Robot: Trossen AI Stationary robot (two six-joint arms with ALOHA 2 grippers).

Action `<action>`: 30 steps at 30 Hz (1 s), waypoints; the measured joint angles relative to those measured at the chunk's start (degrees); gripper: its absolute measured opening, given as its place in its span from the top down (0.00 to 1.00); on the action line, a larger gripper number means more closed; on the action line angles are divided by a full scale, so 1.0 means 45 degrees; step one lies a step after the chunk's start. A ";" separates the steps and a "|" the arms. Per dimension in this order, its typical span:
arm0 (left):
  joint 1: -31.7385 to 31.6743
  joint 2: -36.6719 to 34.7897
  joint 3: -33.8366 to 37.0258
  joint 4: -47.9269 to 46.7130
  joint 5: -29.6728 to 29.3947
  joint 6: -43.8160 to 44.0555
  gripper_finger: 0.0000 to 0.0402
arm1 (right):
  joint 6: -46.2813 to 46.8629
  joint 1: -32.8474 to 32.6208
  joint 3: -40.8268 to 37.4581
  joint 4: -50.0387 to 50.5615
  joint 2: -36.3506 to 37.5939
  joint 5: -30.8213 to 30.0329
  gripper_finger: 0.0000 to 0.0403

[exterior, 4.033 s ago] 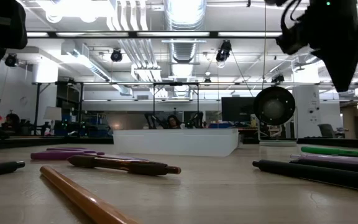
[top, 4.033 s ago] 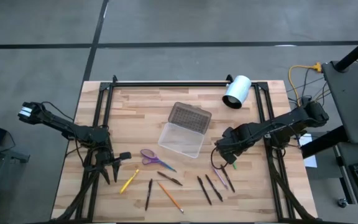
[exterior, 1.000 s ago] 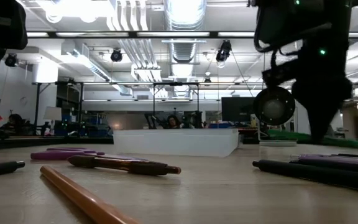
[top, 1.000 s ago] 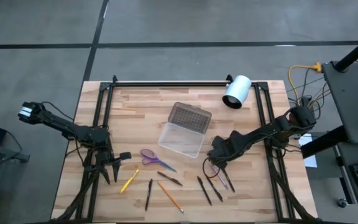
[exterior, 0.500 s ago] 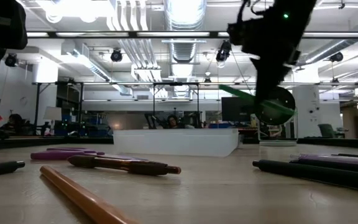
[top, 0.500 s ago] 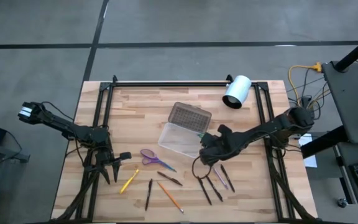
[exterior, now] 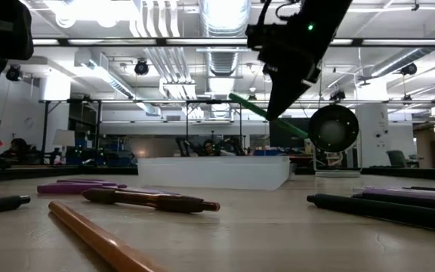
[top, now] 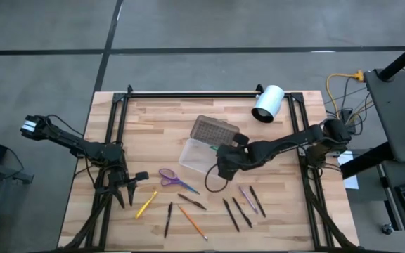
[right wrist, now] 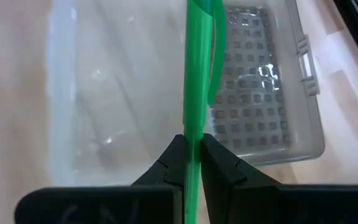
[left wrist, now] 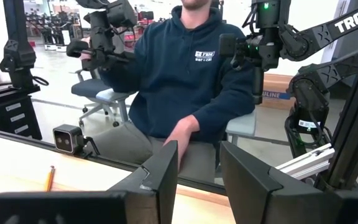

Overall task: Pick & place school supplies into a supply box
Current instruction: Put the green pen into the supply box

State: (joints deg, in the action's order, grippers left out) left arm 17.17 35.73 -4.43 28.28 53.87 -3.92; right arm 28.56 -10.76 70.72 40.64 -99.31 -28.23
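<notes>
Fingers of the right gripper (right wrist: 191, 163) are pinching a green pen (right wrist: 196, 81) directly above the open supply box (top: 204, 156), clear of its tray. The left gripper (top: 126, 191) is waiting well off beside the purple scissors (top: 169, 176), its fingers parted and holding nothing.

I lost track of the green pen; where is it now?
The green pen is pinched in the right claw, lifted above the open supply box at mid-table in the high view.
</notes>
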 joint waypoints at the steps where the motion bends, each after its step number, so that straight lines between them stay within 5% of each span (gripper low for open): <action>1: 0.0003 0.0000 0.0001 -0.0001 0.0000 0.0001 0.74 | -0.0049 0.0119 0.0000 -0.0125 -0.0041 0.0004 0.96; 9: 0.0003 0.0000 0.0000 -0.0002 -0.0010 0.0004 0.74 | -0.1389 0.0403 -0.0015 -0.2144 -0.0371 0.0126 0.96; 15: 0.0002 0.0000 0.0002 0.0003 -0.0014 0.0002 0.74 | -0.3744 0.0411 0.0012 -0.4555 -0.1276 0.1751 0.96; 30: 0.0001 0.0087 0.0004 -0.0006 -0.0010 0.0000 0.74 | -0.3386 0.0465 0.1181 -0.2946 -0.2122 0.1618 0.94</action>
State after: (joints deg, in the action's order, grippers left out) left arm 17.17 36.12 -4.41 28.25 53.82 -3.92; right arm 13.32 -8.67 76.03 27.38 -108.86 -20.95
